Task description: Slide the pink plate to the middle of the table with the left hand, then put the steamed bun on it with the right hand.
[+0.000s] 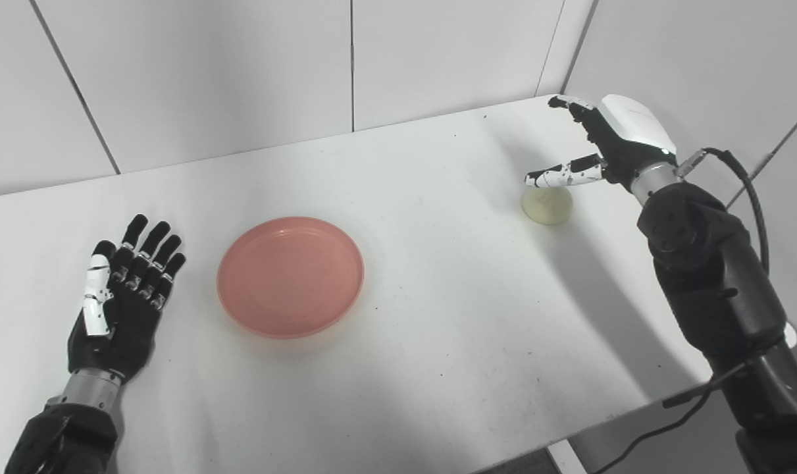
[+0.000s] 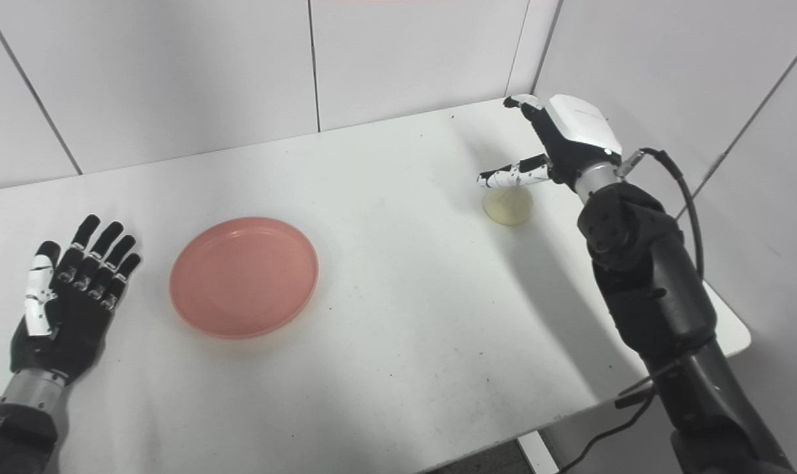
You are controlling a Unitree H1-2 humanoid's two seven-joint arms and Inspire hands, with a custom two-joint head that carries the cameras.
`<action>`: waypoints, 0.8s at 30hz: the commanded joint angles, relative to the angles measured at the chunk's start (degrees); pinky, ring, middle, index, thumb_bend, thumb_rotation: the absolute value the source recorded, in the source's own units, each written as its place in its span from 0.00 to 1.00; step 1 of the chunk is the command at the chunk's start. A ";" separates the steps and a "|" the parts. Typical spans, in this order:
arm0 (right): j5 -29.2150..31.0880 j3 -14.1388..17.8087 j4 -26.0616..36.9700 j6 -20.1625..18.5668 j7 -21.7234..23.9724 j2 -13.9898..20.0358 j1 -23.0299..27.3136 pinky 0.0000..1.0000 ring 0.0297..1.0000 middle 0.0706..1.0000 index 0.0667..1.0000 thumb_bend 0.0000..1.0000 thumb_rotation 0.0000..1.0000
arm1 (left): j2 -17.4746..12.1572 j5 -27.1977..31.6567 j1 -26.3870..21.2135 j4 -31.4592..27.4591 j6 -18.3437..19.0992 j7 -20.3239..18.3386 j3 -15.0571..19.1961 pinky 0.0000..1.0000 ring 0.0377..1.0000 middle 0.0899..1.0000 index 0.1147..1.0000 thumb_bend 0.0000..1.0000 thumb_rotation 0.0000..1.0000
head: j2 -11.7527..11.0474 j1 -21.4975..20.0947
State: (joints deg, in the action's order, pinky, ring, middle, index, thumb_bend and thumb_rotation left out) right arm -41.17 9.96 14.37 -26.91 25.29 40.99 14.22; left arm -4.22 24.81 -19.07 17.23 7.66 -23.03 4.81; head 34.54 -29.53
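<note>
A round pink plate (image 1: 290, 276) lies flat on the white table (image 1: 437, 316), left of the middle. To the left of it my left hand (image 1: 123, 295) rests open on the table, fingers spread, a short gap from the plate's rim. A pale cream steamed bun (image 1: 547, 205) sits near the far right corner. My right hand (image 1: 609, 141) hovers open just above and behind the bun, thumb stretched over its top, fingers pointing to the left. Nothing is held.
White wall panels close off the back and the right side right behind the bun. The table's right edge and front right corner (image 2: 734, 329) lie under my right forearm, with a black cable hanging there.
</note>
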 commanded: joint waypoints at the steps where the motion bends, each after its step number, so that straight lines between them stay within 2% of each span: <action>1: -1.75 0.42 0.04 0.03 -0.40 2.94 2.02 0.76 0.88 0.91 0.86 0.90 0.48 | -1.09 -0.64 2.40 2.50 3.52 1.23 0.15 1.00 0.97 0.96 0.97 0.45 1.00 | 0.06 -0.05; 4: -3.10 0.91 -1.41 0.03 1.46 2.42 2.31 0.76 0.87 0.90 0.85 0.90 0.48 | -1.31 -0.68 2.34 2.57 3.64 1.35 0.17 1.00 0.96 0.96 0.97 0.44 1.00 | 0.25 -0.30; 8: -5.01 -0.19 -4.11 0.02 1.68 2.91 2.58 0.68 0.81 0.85 0.85 0.88 0.45 | -1.57 -0.38 2.33 2.46 3.87 1.21 0.24 1.00 0.96 0.96 0.97 0.44 1.00 | 0.32 -0.68; 12: -5.00 -1.45 -6.49 0.11 1.16 3.85 2.84 0.69 0.82 0.86 0.86 0.87 0.47 | -1.87 -0.04 2.17 3.05 3.63 1.17 0.17 1.00 0.96 0.95 0.96 0.44 1.00 | 0.47 -0.95; 18: -4.94 -2.14 -9.71 0.06 0.88 3.49 3.62 0.69 0.82 0.86 0.84 0.89 0.47 | -1.97 0.25 2.42 1.83 4.45 1.62 0.10 1.00 0.96 0.94 0.95 0.44 1.00 | 0.67 -1.13; 24: -3.87 -4.16 -12.54 0.47 -0.41 3.44 4.72 0.68 0.82 0.86 0.83 0.89 0.47 | -2.15 0.55 2.31 2.19 4.72 1.39 0.26 1.00 0.96 0.95 0.96 0.43 1.00 | 0.96 -1.26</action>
State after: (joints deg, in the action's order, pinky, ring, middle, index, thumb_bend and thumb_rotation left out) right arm -45.21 5.48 1.04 -26.97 26.75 42.30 16.59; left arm -5.40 26.07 -19.03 17.02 8.22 -22.99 4.96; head 35.42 -30.85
